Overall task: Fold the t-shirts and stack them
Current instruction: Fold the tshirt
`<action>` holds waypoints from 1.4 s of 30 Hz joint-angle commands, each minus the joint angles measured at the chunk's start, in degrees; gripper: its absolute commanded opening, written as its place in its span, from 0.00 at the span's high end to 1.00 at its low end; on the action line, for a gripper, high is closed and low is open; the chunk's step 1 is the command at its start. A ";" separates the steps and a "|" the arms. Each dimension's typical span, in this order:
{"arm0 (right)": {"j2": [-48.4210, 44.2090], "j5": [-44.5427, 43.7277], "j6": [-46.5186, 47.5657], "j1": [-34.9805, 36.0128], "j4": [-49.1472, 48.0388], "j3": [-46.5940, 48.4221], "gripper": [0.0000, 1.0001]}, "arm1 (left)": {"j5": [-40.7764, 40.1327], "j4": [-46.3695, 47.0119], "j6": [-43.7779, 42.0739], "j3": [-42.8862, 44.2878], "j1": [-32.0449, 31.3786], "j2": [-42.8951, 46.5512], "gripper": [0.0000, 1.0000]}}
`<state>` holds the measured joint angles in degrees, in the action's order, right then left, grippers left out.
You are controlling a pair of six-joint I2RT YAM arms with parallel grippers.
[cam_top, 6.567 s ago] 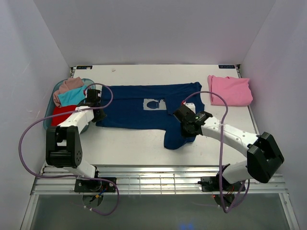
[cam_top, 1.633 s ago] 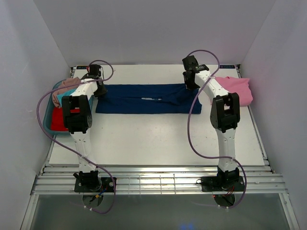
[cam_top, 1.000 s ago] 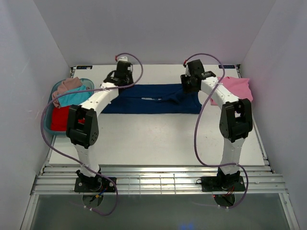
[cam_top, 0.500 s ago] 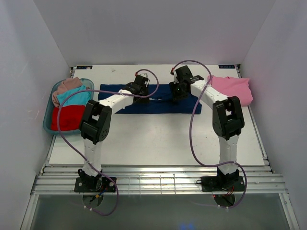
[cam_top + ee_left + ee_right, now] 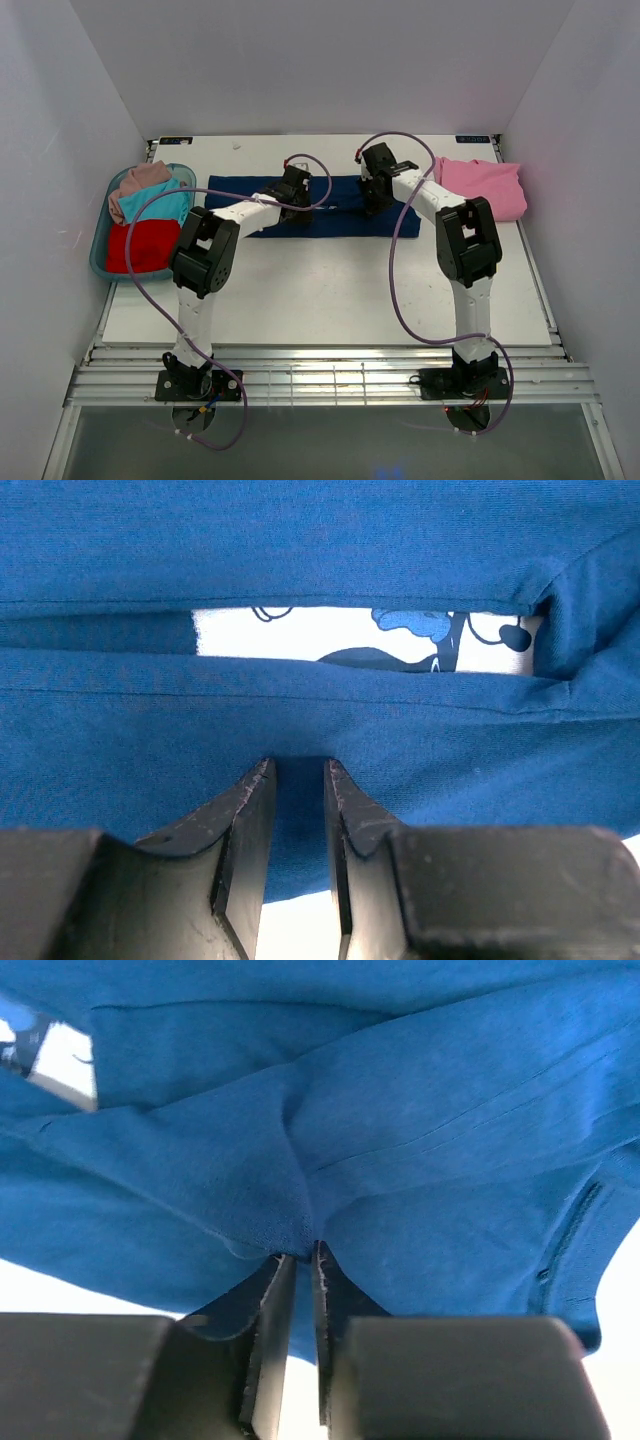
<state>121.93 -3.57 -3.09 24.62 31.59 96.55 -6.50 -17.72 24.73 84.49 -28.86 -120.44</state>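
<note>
The far half of the bench point(image 5: 320, 290) is taken up by the navy shirt point(image 5: 330, 222), which is laid out as a long folded strip. At the left edge, a tub point(image 5: 98, 262) is filled with a red shirt point(image 5: 140, 245), a teal shirt point(image 5: 160, 203) and a dusty-pink shirt point(image 5: 140, 180). At the far right, a pink shirt point(image 5: 482, 187) is laid folded, just beside the strip's end.

The strip's upper surface is met close to its middle by both pincers. The right pincer point(image 5: 300, 1257) is pressed almost together on a puckered ridge of navy cloth. The left pincer point(image 5: 297, 770) is held narrowly parted with its fingertips on flat cloth; whether the cloth is truly gripped cannot be told.

The main risk is judged to lie there. If only one side is held when the cloth is lifted, the strip could be dragged askew and the fold opened. If only the top layer is caught, the layers could be peeled apart. The pale print point(image 5: 360, 640), seen as a sliver between the folds, could then be left exposed.
</note>
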 commanded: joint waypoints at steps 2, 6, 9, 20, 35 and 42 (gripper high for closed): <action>1.82 -4.24 2.12 0.16 0.66 5.47 0.85 | 0.26 -0.30 0.40 -2.40 -0.23 2.49 0.64; 5.59 -5.30 2.92 0.16 2.42 12.33 0.86 | 0.44 -0.21 0.93 -4.06 -0.23 2.93 0.64; 7.79 -5.92 5.38 0.08 2.95 17.77 0.86 | 0.44 0.14 1.46 -4.95 -0.23 3.46 0.64; 10.79 -4.08 7.05 0.16 -6.62 17.89 0.86 | 0.88 0.14 1.81 -6.62 -0.23 3.99 0.66; 3.51 -7.67 3.53 0.16 -29.12 10.86 0.68 | 0.53 -0.04 2.16 -9.87 -0.32 6.10 0.66; -6.35 -10.66 5.20 0.25 -26.53 3.29 0.69 | -0.09 0.31 1.90 -7.68 -1.98 6.62 0.66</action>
<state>121.91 -11.66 1.74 24.77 7.09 100.49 -6.66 -13.02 26.81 76.47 -29.23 -115.83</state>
